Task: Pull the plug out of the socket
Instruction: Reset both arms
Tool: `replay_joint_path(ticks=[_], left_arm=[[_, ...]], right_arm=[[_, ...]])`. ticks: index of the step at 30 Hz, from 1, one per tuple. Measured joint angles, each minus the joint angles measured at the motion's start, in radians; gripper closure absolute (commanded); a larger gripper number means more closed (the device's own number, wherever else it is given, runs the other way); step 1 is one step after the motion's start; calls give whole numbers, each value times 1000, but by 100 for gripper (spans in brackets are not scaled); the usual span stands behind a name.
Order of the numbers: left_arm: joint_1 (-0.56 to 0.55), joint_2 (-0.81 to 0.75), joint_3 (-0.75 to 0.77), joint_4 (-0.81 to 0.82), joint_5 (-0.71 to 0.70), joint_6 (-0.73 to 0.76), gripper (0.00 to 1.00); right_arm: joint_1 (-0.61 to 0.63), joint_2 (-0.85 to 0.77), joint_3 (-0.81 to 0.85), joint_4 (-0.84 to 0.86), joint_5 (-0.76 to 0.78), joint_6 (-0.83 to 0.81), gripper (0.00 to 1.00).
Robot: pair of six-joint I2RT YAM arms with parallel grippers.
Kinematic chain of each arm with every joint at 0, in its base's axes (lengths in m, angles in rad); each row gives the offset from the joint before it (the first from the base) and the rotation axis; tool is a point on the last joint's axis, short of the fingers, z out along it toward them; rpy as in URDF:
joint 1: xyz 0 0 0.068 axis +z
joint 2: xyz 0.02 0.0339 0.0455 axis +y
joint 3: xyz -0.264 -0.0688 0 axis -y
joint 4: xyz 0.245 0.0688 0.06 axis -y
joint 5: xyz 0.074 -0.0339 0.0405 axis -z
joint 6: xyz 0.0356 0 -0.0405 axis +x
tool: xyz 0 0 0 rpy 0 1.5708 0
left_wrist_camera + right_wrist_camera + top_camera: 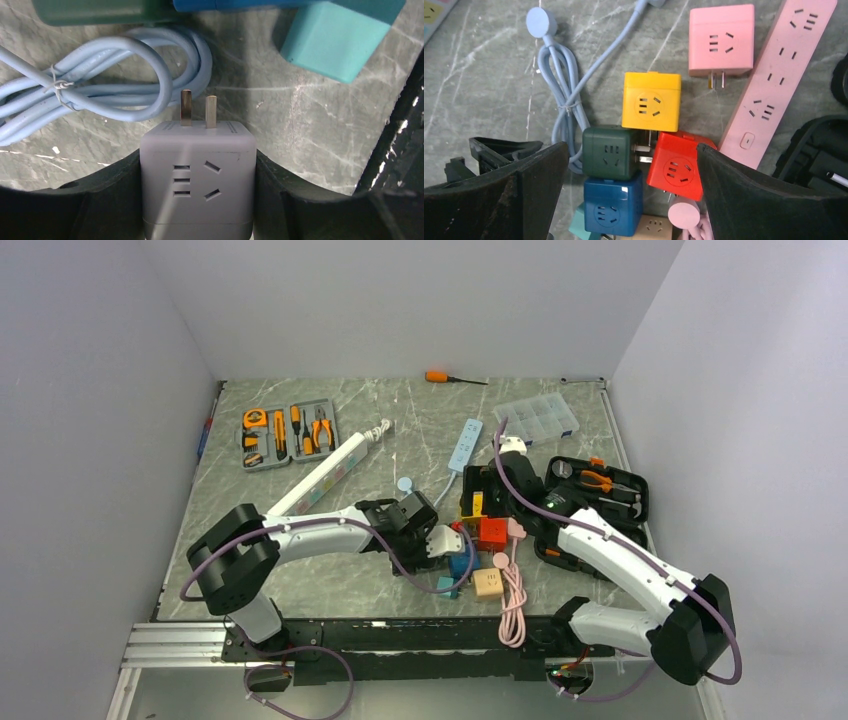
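Observation:
A pale grey cube plug (197, 175) sits squarely between the black fingers (100, 200) of my left gripper (197, 205), which is opening. Its two metal prongs (186, 107) are bare and point at a dark green socket cube (100, 12), with a gap between them. In the top view the plug (441, 539) is just left of the cube cluster. My right gripper (632, 165) stands wide open above the cluster and holds nothing. Below it lie the green socket cube (611, 152), a blue one (613, 205), a red one (676, 170) and a yellow one (651, 102).
A coiled light blue cable (100, 85) lies ahead and to the left of the plug, with a teal cube (340, 35) ahead on the right. Nearby are a pink cube (721, 40), a pink power strip (779, 75), a beige cube (654, 227), a black tool case (600, 495), a tool tray (288, 433) and a white strip (320, 475).

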Motion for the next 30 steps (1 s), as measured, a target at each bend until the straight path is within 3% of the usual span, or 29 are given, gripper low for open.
replay_joint_path(ticks=[2, 4, 6, 14, 19, 24, 30], left_arm=[[0, 0, -11, 34, 0, -8, 17], [0, 0, -27, 53, 2, -17, 14], [0, 0, -43, 59, 4, -22, 1], [34, -31, -43, 15, 77, -33, 1], [121, -103, 71, -112, 172, -56, 1], [322, -203, 283, -226, 334, -59, 1], [649, -294, 347, -259, 467, -92, 1]], right_arm=[[0, -5, -13, -8, 0, 2, 0], [-1, -8, -14, -8, 0, 4, 0], [-1, -10, -14, -8, 0, 4, 0], [-13, -10, -12, -9, 0, 3, 0], [-32, -10, -10, -14, -1, -1, 0], [-77, -9, 13, -22, -11, -23, 0], [-252, -8, 40, 4, -55, -54, 0]])
